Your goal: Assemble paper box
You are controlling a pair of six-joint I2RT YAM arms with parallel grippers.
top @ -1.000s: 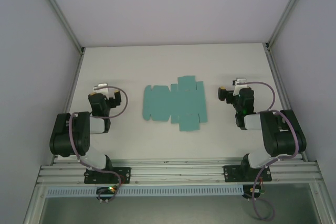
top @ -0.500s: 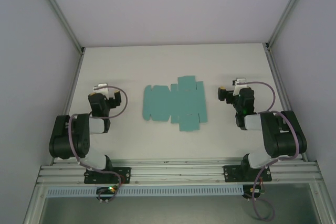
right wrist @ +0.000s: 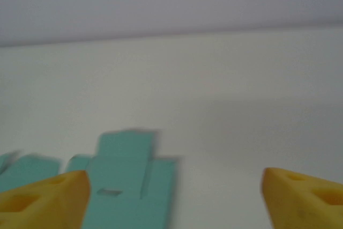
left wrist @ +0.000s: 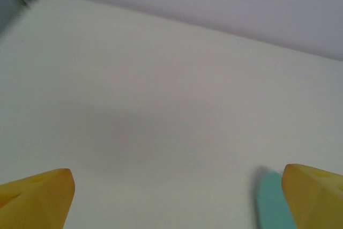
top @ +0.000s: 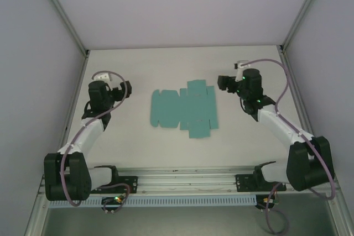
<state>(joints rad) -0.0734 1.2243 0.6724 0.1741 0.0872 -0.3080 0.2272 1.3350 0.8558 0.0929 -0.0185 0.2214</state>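
Since the earlier frame both arms have unfolded from their tucked pose and reached out over the table (top: 138,64). The left gripper (top: 123,88) now sits further forward, to the left of the paper box (top: 182,109). The right gripper (top: 224,82) has advanced to a spot just off the sheet's far right corner. The sheet itself has not shifted.

Jaws, left: in the left wrist view the left gripper (left wrist: 177,178) has its two yellow fingers (left wrist: 43,194) spread wide, at opposite edges of the frame. Between them show mostly bare table and a narrow strip of the paper box. It holds nothing and touches nothing.

Jaws, right: in the right wrist view the right gripper (right wrist: 174,178) also stands spread, with part of the teal sheet and bare table in view between the fingers (right wrist: 300,197). It grips nothing, and contact with the card is not evident.

Task item: the paper box lies flat and unfolded at the middle of the table, a teal die-cut sheet with its flaps out, between the two grippers and apart from both.

Limits of observation: both wrist views are blurred. Only the fingertips show, cut off by the lower edge. In the left wrist view the paper box (left wrist: 270,202) appears as a narrow strip beside the right-hand finger, the rest out of frame. In the right wrist view the sheet (right wrist: 128,181) is smeared, cropped below and partly covered by the left-hand finger. From above, the finger gaps are too small to judge.
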